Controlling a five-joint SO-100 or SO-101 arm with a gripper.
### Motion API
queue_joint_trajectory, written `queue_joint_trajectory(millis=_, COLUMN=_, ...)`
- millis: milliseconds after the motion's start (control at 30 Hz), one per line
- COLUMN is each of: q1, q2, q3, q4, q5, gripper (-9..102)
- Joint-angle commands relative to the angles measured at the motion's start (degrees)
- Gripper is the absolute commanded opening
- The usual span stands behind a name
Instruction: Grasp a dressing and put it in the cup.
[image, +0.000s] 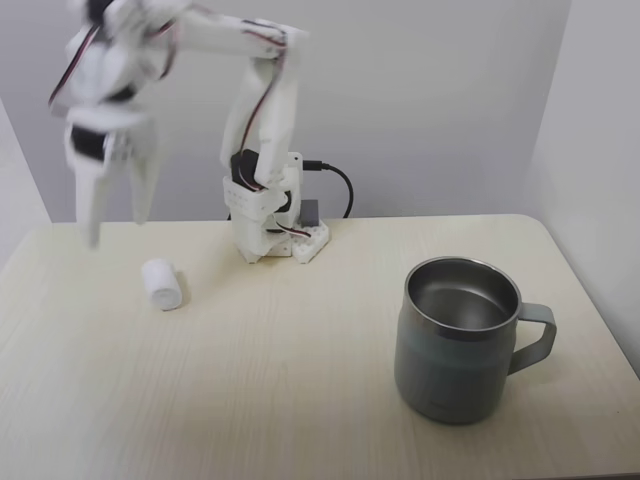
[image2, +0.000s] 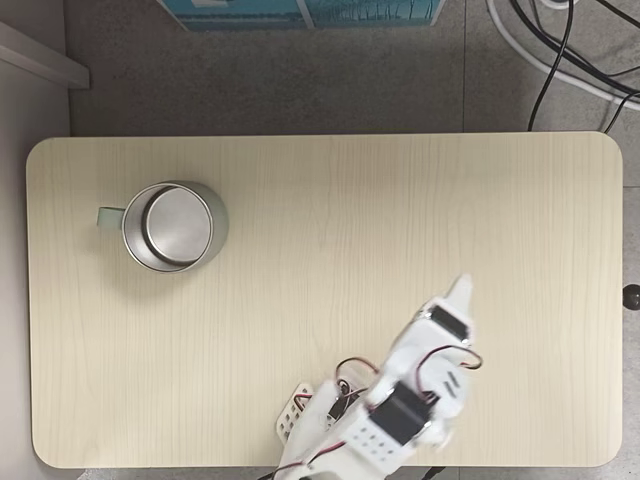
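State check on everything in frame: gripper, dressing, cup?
gripper: open, empty, raised off the table, above and to the left of the roll in a fixed view.
dressing: lying on its side on the table, not held, outside the mug.
cup: upright, empty, shiny inside visible in both fixed views, handle pointing away from the arm.
table: carries the arm base, roll and mug.

The tabletop (image: 300, 370) is pale beige with a fine wood-grain pattern. The cup (image: 455, 375) is grey-green outside — its inside and rim are shiny steel. The dressing (image: 162, 284) is white. The arm (image: 262, 130) and its hand (image: 112, 215) are white, with black motors and red and black wires. A black cable (image: 340, 185) runs behind the base.
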Motion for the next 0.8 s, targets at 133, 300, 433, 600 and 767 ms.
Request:
queue_joint_trajectory(millis=133, q1=9.2, q2=6.8, q3=-8.7, q4=-6.4, q5=-12.7, gripper=26)
queue_joint_trajectory(millis=300, q1=13.3, q2=9.8, q3=-18.4, q4=-14.9, q5=-18.4, gripper=27)
queue_joint_trajectory(millis=433, q1=15.6, q2=11.2, q3=-24.9, q4=-21.4, q5=-21.1, gripper=27)
queue_joint_trajectory(millis=600, q1=16.3, q2=11.4, q3=-32.1, q4=-27.5, q5=-22.8, gripper=27)
queue_joint_trajectory(millis=767, q1=17.0, q2=12.9, q3=-33.0, q4=-29.1, q5=-23.3, gripper=25)
